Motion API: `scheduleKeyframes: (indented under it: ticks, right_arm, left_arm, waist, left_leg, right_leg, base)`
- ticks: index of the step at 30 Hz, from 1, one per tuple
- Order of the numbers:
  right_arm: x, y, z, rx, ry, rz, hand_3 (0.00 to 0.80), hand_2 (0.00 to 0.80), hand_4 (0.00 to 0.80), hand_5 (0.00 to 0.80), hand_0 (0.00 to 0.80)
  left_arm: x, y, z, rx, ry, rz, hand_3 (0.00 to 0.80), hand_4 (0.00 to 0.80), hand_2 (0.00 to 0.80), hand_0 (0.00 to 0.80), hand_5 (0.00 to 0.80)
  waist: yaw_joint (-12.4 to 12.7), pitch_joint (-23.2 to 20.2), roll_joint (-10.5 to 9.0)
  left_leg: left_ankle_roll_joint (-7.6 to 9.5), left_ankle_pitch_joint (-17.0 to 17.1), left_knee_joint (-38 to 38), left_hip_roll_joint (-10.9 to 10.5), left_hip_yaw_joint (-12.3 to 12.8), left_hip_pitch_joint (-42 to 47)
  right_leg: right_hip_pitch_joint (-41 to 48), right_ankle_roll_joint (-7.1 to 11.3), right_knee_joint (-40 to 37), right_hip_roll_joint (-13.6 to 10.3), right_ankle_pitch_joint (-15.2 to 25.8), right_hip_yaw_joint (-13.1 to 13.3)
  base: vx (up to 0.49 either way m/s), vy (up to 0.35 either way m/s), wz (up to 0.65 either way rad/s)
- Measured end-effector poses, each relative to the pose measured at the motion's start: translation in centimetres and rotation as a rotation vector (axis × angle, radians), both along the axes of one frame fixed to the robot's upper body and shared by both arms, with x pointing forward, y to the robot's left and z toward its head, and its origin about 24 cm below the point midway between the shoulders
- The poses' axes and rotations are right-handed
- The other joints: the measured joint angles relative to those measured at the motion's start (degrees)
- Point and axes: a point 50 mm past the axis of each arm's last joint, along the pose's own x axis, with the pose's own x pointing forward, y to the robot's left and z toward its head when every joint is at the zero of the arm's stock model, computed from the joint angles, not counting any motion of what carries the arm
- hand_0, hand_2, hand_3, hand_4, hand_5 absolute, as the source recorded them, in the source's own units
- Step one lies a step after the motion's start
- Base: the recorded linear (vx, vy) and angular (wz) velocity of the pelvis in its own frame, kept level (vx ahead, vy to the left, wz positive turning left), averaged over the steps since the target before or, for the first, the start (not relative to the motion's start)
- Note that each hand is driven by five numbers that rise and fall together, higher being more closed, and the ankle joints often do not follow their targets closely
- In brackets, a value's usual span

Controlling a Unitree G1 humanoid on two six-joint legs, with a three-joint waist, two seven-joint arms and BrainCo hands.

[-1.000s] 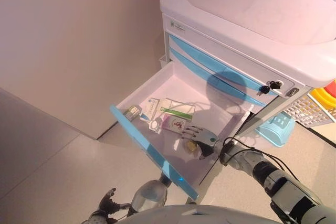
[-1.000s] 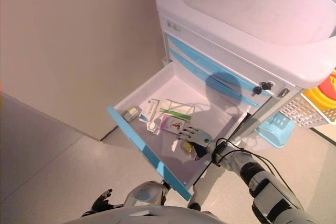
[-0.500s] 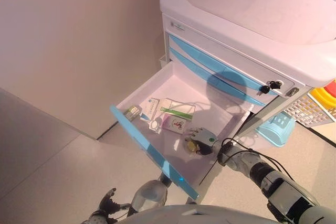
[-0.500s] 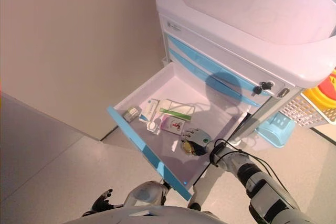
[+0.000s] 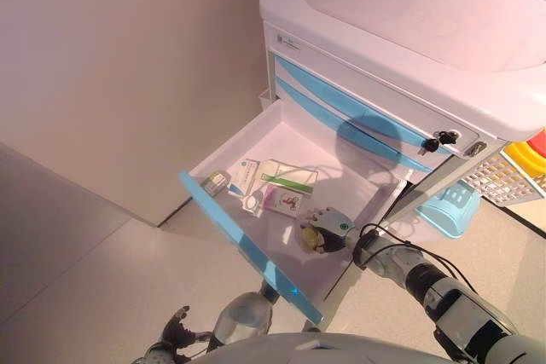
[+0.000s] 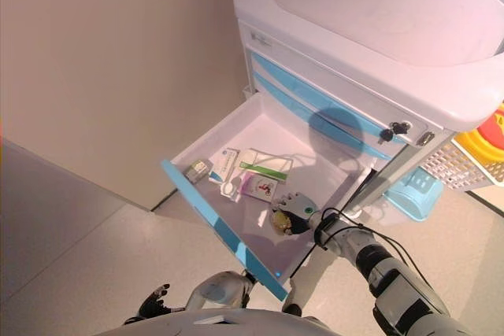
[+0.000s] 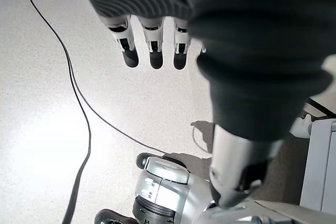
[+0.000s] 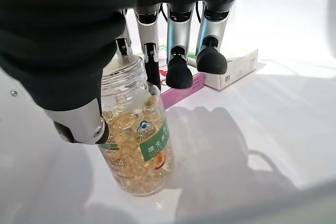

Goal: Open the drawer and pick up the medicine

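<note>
The cart's lowest drawer [image 5: 240, 242] stands pulled open, with a blue front. My right hand [image 5: 329, 227] is inside it near the front right, fingers curled round a clear medicine bottle [image 8: 139, 145] of yellow capsules with a green label; the thumb [image 8: 79, 121] is on one side and the fingers [image 8: 178, 66] on the other. The bottle also shows in the right eye view [image 6: 278, 221]. My left hand [image 5: 175, 334] hangs low over the floor, fingers straight, holding nothing.
More medicine lies in the drawer: a pink box [image 5: 280, 200], a white and green box [image 5: 287, 178], a white and blue box [image 5: 246, 176] and a small box [image 5: 215, 182]. A key sits in the cart's lock [image 5: 444, 138]. A blue bin [image 5: 449, 209] hangs on the cart's side.
My right hand's fingers have gone from stretched out flat to curled round the bottle. The left hand has not moved.
</note>
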Motion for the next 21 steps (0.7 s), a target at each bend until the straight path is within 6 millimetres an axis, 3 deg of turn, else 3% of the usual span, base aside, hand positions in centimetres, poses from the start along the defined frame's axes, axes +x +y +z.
scheduleKeyframes:
  ticks: [4, 11, 14, 21]
  right_arm:
    - [0.6, 0.4, 2.8, 0.078, 0.010, 0.009, 0.800, 0.800, 0.800, 0.800, 0.800]
    - [2.5, 0.0, 13.6, 0.344, 0.034, 0.046, 0.800, 0.800, 0.800, 0.800, 0.800]
    - [3.5, -0.9, 17.8, 0.547, 0.097, 0.009, 0.800, 0.800, 0.800, 0.800, 0.800]
    - [5.5, -2.3, 25.9, 1.040, 0.149, 0.005, 0.800, 0.800, 0.800, 0.800, 0.800]
  left_arm:
    - [0.5, -0.1, 0.2, -0.003, -0.025, -0.005, 0.000, 0.000, 0.000, 0.000, 0.000]
    - [0.8, 0.7, 0.5, 0.006, -0.026, 0.009, 0.000, 0.000, 0.000, 0.000, 0.000]
    - [0.7, 1.6, 0.6, 0.027, -0.012, 0.010, 0.000, 0.000, 0.000, 0.000, 0.000]
    - [0.9, 2.0, 0.8, 0.025, -0.014, 0.001, 0.000, 0.000, 0.000, 0.000, 0.000]
  waist:
    - [-0.43, 0.28, -0.45]
    - [-3.00, 1.25, -3.11]
    - [-4.90, 1.00, -4.40]
    - [-6.73, 0.67, -4.61]
  left_leg:
    - [0.01, -0.01, 0.00, 0.06, 0.12, 0.06]
    - [0.36, -0.29, -0.13, 0.75, 3.44, 1.07]
    - [0.58, -0.56, -0.14, 1.12, 4.92, 1.56]
    - [1.17, -0.99, -0.13, 1.37, 7.33, 2.55]
  right_leg:
    - [-0.15, 0.00, 0.08, 0.00, 0.01, 0.39]
    - [-0.94, 0.16, 0.99, 0.15, 0.24, 5.00]
    - [-1.05, 0.23, 0.85, 0.24, 0.76, 6.63]
    - [-1.10, 0.74, 0.87, 0.20, 1.72, 9.64]
  base:
    - [-0.004, -0.032, -0.04]
    - [0.006, -0.030, -0.26]
    - [0.020, -0.014, -0.33]
    - [0.018, -0.002, -0.22]
